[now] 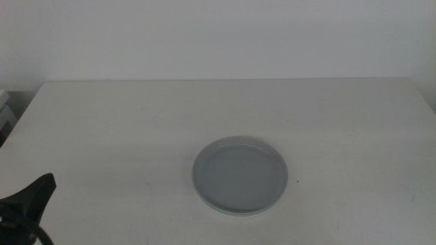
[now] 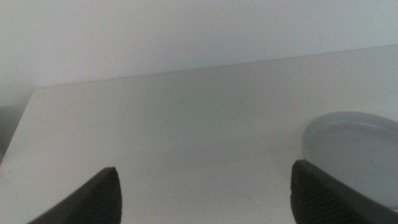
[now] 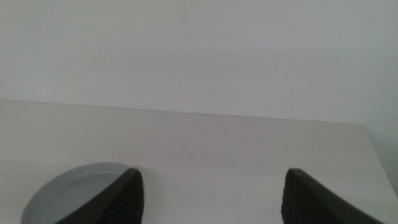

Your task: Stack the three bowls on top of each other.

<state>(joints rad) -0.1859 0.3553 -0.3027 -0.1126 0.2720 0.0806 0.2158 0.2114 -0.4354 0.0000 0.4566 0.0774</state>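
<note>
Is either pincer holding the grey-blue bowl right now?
No: in the middle view the grey-blue bowl sits alone on the table, with the left pincer off at the near left edge, apart from it.

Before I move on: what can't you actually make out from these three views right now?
- Stack count: the grey-blue dish tops it; a paler rim shows beneath in the middle view, any third dish is hidden.
- Left wrist view: the frame edge and one jaw cut off the dish.
- Right wrist view: a jaw and the bottom edge cover the dish.
- Right gripper: outside the middle view.
- Left gripper: only a dark tip at the middle view's corner.
</note>
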